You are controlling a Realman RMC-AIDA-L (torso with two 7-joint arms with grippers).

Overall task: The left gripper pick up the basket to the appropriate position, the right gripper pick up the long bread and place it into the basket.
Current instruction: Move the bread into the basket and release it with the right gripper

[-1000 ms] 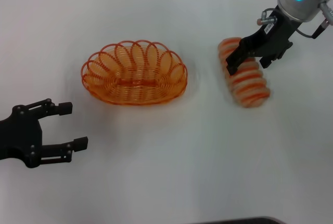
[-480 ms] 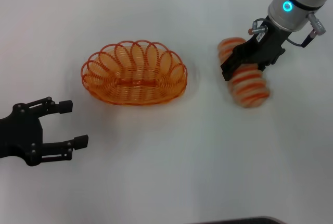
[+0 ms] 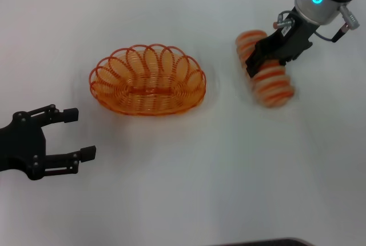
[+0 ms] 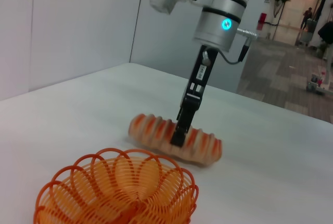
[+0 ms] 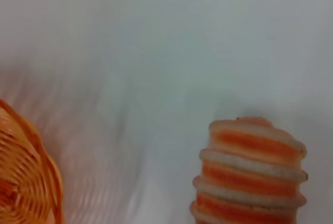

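Overhead, the right tool (image 3: 269,58) reaches down from the far right of the white counter (image 3: 189,189), its arm slanting in from the upper right corner with a white-grey wrist and a lit blue ring. Its black fingers straddle the long bread (image 3: 264,69) crosswise at about mid-length and are closing on the loaf. From the left wrist view the same tool (image 4: 182,125) comes down almost vertically, fingertips at the striped crust of the long bread (image 4: 174,137), whose underside sits at or just off the counter (image 4: 270,172); which of the two cannot be told.

The long bread lies at a diagonal on the right side, one rounded end pointing far and left, the other near and right, well apart from the basket (image 3: 147,80). The right wrist view shows one ribbed end of the long bread (image 5: 252,172) with a curve of the basket (image 5: 26,182) at the frame's edge and bare counter between them.

The left tool (image 3: 63,140) hangs low at the near left, its arm entering from the left edge, its two prongs held apart and pointing right. It grips nothing and sits near and to the left of the basket without touching it.

The basket stands upright left of centre, its scalloped rim complete and its woven bottom bare of contents.
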